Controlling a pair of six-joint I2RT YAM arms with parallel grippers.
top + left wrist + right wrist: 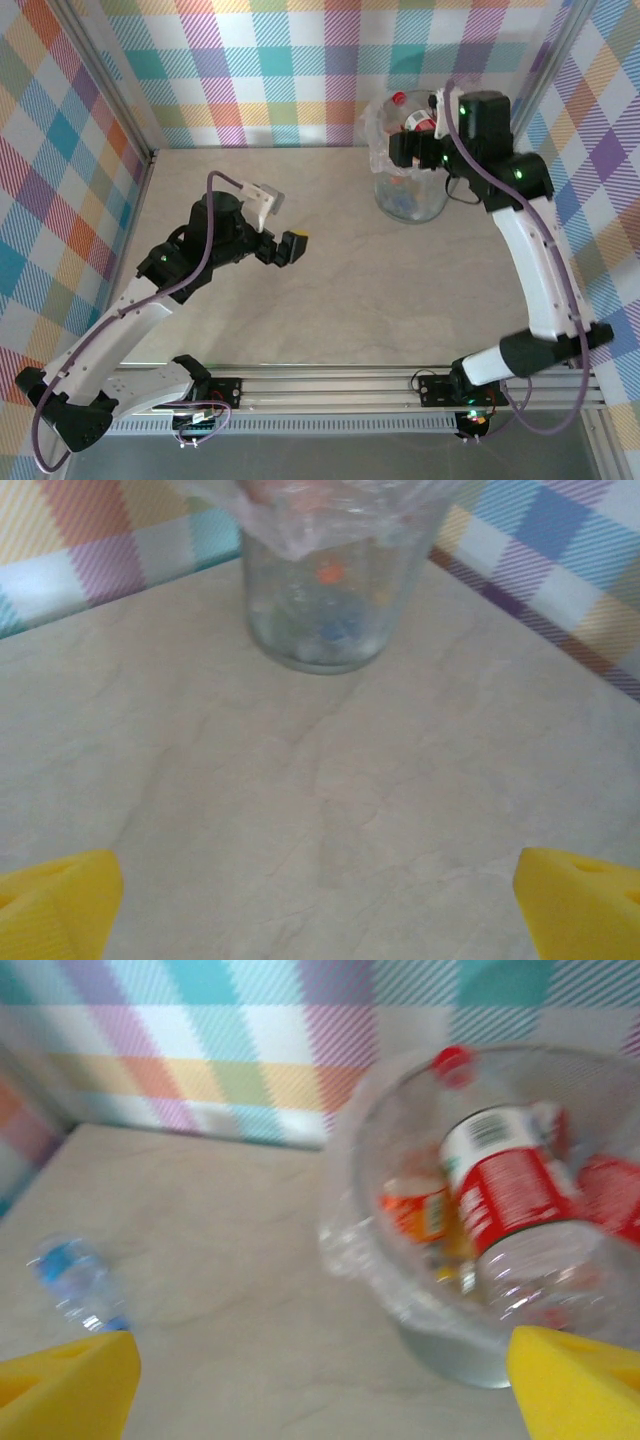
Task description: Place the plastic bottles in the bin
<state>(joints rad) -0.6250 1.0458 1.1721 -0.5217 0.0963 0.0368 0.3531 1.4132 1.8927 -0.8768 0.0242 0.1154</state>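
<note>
The bin [410, 190] stands at the back right of the table, a translucent round wastebasket with a clear bag over its rim. Several plastic bottles lie in it: a red-labelled one [510, 1200] with a red cap, an orange one [415, 1210] and another red one [610, 1195]. In the top view the red-capped bottle [402, 102] pokes above the rim. My right gripper [420, 155] hangs over the bin, open [320, 1400], with nothing between its yellow fingertips. A blue-labelled clear bottle [75, 1280] lies on the table. My left gripper [285, 238] is open mid-table, facing the bin [320, 610].
Checkered walls close the table at the back and on both sides, with the bin close to the back right corner. The marbled tabletop [330, 300] stretches bare between my left gripper and the bin. A metal rail [330, 385] runs along the near edge.
</note>
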